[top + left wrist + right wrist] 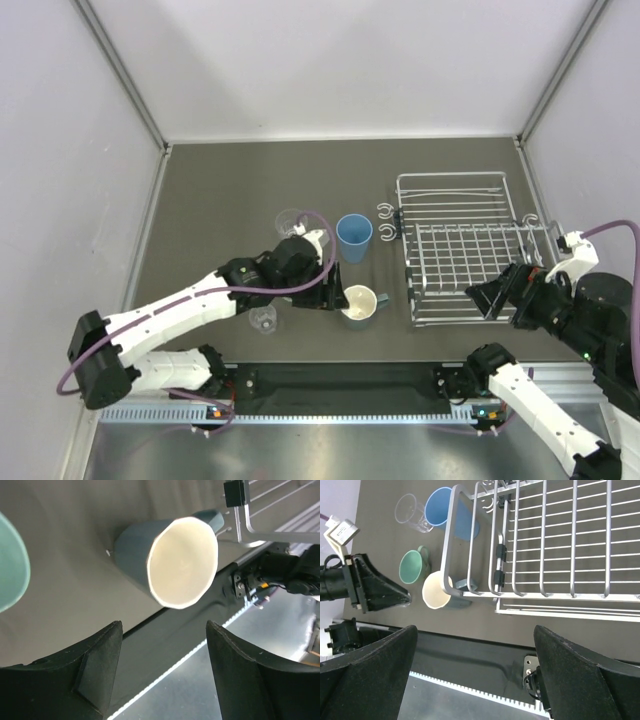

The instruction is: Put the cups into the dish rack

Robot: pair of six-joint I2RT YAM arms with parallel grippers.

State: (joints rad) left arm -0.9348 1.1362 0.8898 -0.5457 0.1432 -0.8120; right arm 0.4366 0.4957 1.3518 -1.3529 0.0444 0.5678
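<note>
Left wrist view: L gripper [165, 630] wide, empty, facing cream mug [182, 562] near desk's front edge; R gripper [475, 630] wide by rack [449, 530].

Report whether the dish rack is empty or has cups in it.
Empty. From above, the dish rack shows only bare wire, and the blue cup and cream mug sit outside it.

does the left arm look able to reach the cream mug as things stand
Likely yes: the left gripper is open and aimed at the cream mug just ahead, with nothing between them.
</note>
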